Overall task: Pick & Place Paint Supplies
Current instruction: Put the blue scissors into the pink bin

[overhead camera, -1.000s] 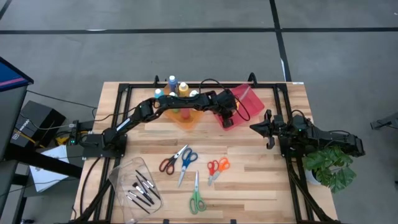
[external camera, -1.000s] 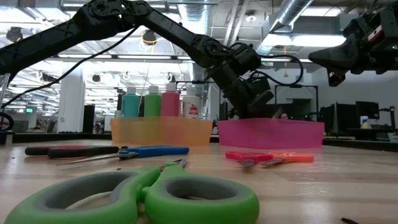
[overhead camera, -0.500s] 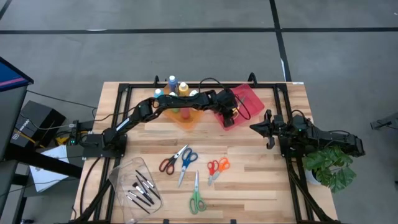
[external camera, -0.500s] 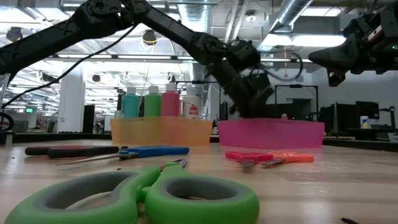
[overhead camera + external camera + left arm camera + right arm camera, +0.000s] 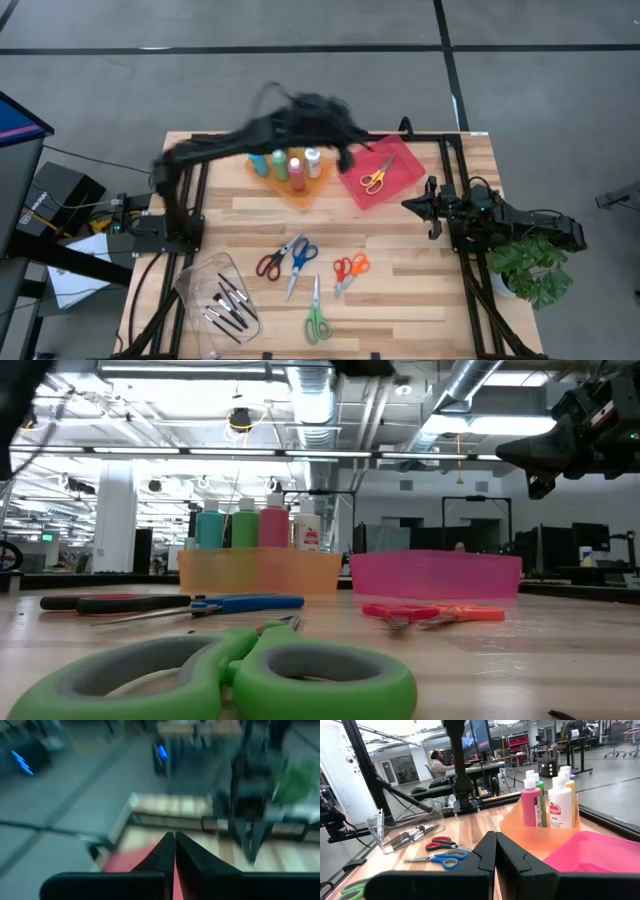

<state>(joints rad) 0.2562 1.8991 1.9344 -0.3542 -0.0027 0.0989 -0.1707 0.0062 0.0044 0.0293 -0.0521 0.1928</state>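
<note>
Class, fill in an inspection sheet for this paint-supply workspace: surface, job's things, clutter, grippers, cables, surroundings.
Surface: wooden table, black frame.
Job's things: paint bottles in orange tray; orange scissors in red tray; five scissors loose: red-and-black, blue, red, orange, green; brushes in clear tray.
Clutter: nothing seen.
Grippers: left gripper shut, empty, raised above the trays, blurred; right gripper shut, waiting at the right edge.
Cables: black cable off the table's left.
Surroundings: plant at right; a person seated beyond.
</note>
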